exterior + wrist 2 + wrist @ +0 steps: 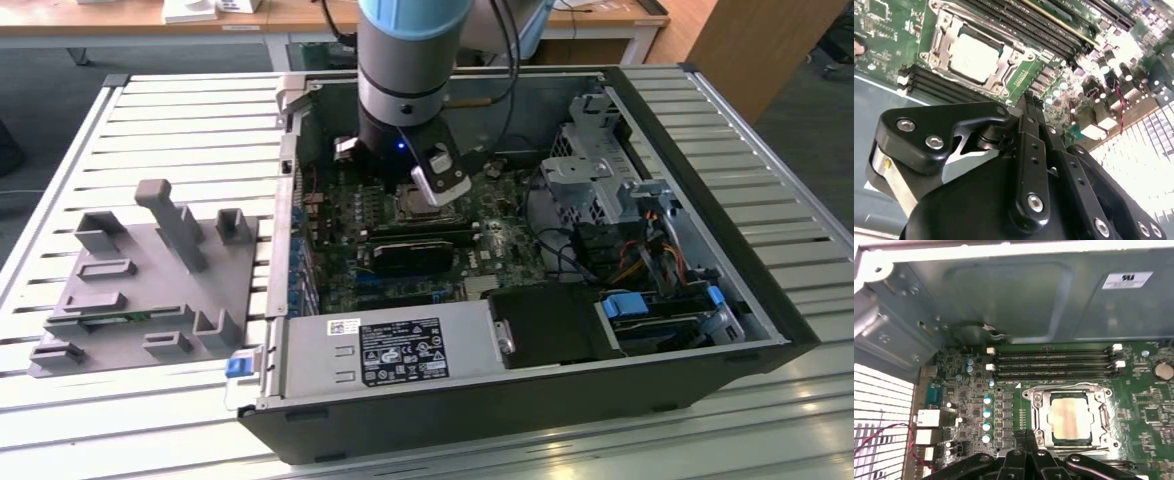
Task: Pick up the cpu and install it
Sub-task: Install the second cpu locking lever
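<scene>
The cpu (1070, 419) sits flat inside the motherboard socket frame (1040, 415), below the RAM slots (1054, 365). The gripper (1026, 102) is just beside the socket, holding nothing, jaws together, tips off the chip's edge and not touching it.

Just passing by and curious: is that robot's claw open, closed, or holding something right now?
Gripper: closed, fingers pressed together and holding nothing; the cpu sits in the motherboard socket beside it.
</scene>
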`<state>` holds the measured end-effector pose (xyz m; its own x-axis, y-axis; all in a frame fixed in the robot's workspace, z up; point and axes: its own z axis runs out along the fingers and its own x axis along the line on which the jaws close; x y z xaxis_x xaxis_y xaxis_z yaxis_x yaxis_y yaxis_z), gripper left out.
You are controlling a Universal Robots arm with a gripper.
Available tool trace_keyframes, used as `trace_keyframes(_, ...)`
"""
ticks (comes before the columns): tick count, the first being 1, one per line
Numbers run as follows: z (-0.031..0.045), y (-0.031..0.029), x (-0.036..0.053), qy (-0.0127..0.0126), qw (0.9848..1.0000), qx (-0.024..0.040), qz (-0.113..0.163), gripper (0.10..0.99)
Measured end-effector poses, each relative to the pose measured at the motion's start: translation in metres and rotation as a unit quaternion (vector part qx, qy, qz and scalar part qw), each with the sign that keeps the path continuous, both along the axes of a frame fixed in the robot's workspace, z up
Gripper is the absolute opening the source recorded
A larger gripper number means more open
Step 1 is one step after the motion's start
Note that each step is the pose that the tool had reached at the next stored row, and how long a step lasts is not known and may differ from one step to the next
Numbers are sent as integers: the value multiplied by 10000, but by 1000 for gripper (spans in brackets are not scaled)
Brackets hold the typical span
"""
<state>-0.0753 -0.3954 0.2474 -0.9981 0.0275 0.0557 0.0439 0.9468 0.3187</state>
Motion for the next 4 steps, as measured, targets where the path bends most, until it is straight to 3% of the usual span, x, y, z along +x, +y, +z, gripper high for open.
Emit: trace_keyframes(4, 10, 0, 0, 0, 10000, 1, 0, 106)
